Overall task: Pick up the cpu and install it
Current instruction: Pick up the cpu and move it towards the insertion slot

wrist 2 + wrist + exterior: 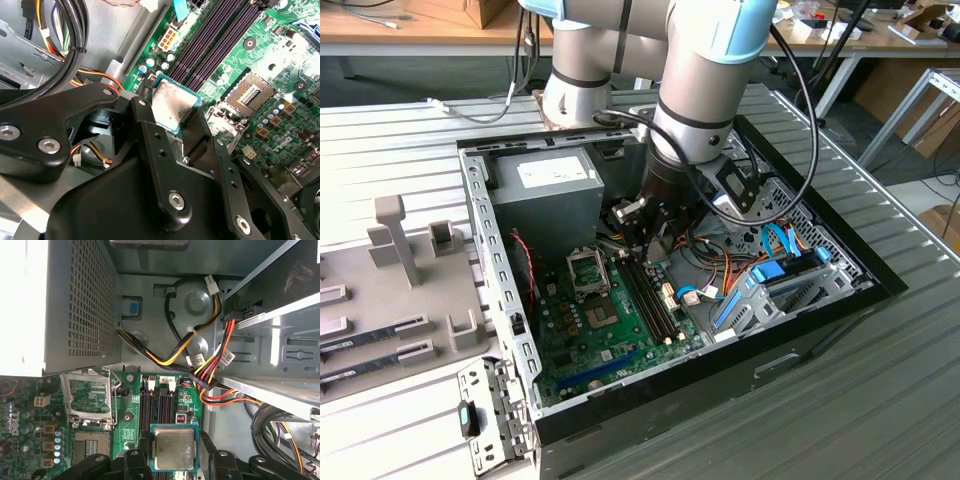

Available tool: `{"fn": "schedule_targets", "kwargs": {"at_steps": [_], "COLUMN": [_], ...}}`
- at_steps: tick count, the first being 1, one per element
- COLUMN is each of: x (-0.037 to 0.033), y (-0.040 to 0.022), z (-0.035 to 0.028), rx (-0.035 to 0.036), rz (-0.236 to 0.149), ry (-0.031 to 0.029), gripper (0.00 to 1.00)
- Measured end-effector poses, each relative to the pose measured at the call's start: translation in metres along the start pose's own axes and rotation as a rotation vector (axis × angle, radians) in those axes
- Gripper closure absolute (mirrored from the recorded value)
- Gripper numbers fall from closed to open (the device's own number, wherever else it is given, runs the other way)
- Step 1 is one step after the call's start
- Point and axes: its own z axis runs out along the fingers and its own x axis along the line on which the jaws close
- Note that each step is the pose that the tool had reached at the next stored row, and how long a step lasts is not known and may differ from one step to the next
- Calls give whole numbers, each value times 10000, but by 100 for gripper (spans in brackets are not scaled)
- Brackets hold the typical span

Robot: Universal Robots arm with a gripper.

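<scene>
The black gripper (172, 119) clamps the cpu (174, 102) by two opposite edges, and its fingers (150, 132) hide parts of the chip's side edges. Beyond lie the memory slots (215, 40) and the open socket (248, 92) on the motherboard (272, 45), then the power-supply box (80, 305), partly glare-washed.

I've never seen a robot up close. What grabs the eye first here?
A big arm reaches down into an open computer case. Its black pincer grips a shiny square cpu by its edges, above the green motherboard, near its open socket.
</scene>
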Motion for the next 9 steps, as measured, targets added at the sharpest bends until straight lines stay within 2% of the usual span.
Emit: {"fn": "schedule_targets", "kwargs": {"at_steps": [9], "x": [48], "y": [3], "z": [19], "rx": [-1], "rz": [-1], "ry": [0], "gripper": [53]}}
